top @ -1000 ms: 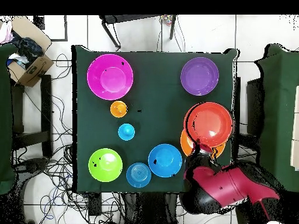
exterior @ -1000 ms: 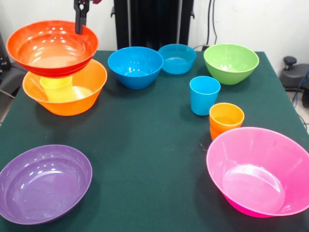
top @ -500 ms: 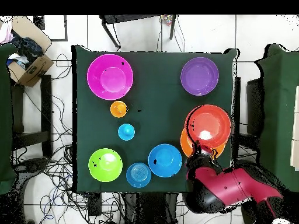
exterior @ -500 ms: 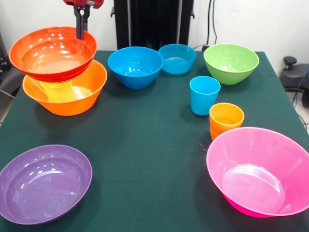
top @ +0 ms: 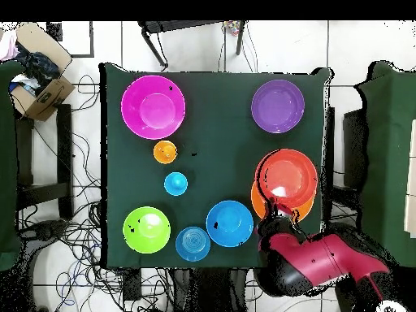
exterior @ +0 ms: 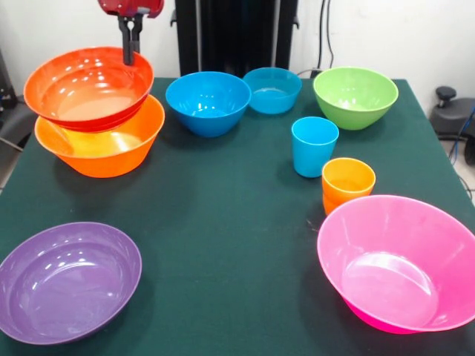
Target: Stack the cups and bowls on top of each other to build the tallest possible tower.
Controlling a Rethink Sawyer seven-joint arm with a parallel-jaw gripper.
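Observation:
A red-orange bowl (exterior: 87,87) is held slightly tilted above the big orange bowl (exterior: 111,152) at the table's left. My gripper (exterior: 129,53) comes down from above and is shut on the red-orange bowl's far rim. From overhead the red-orange bowl (top: 287,177) covers most of the orange bowl (top: 258,203), with the gripper (top: 274,210) at its lower-left rim. The yellow cup is hidden. A blue cup (exterior: 314,146) and nested orange cups (exterior: 347,183) stand right of centre.
Two blue bowls (exterior: 208,102) (exterior: 272,89) and a green bowl (exterior: 355,96) line the far side. A pink bowl (exterior: 397,263) sits near right, a purple bowl (exterior: 67,280) near left. A cardboard box (top: 36,81) lies on the floor beside the table.
The red-orange bowl has come down and moved a little right, still held above the orange bowl. It now covers the yellow cup that showed beneath it before.

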